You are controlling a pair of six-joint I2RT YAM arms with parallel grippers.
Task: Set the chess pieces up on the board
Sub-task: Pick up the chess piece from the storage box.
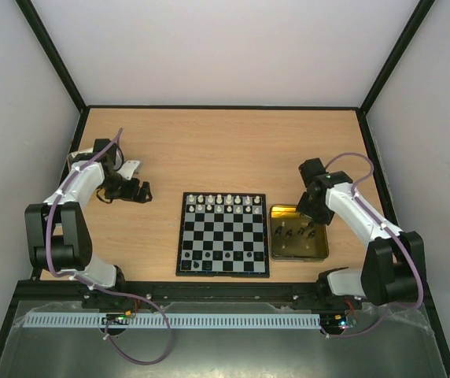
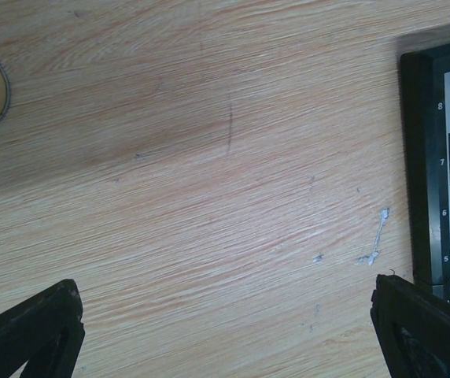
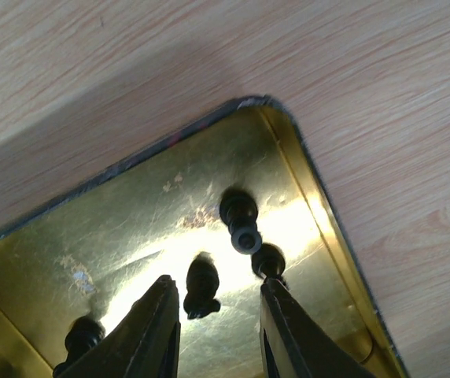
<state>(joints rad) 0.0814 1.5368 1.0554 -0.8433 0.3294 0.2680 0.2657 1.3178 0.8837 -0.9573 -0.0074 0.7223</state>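
- Pale walls are enclosing a wooden table (image 1: pixel 225 150), seen from above.
- 2 arms are reaching in from the 6 o'clock edge. The left arm (image 1: pixel 75 197) is bending toward 9 o'clock and the right arm (image 1: pixel 359 213) toward 3 o'clock.
- At the middle of the table, slightly toward 6 o'clock, the board (image 1: pixel 223 240) is lying flat.
- A gold tin (image 1: pixel 319 250) is sitting just beside the board, at its 3 o'clock.
- At the board's 10 o'clock, well apart from it, the left gripper (image 1: pixel 140 190) is hanging over bare wood with its fingers spread as wide as they go, nothing between them.
- Over the tin's 12 o'clock end, the right gripper (image 3: pixel 219 283) is pointing down with its fingers partly apart.
- White chess pieces (image 1: pixel 223 203) are filling the board's 2 rows at 12 o'clock, and black ones (image 1: pixel 194 264) are standing along its 6 o'clock side.
- Inside the tin, black chess pieces (image 1: pixel 296 231) are lying loose. 1 black piece (image 3: pixel 201 285) is lying below the right fingers.
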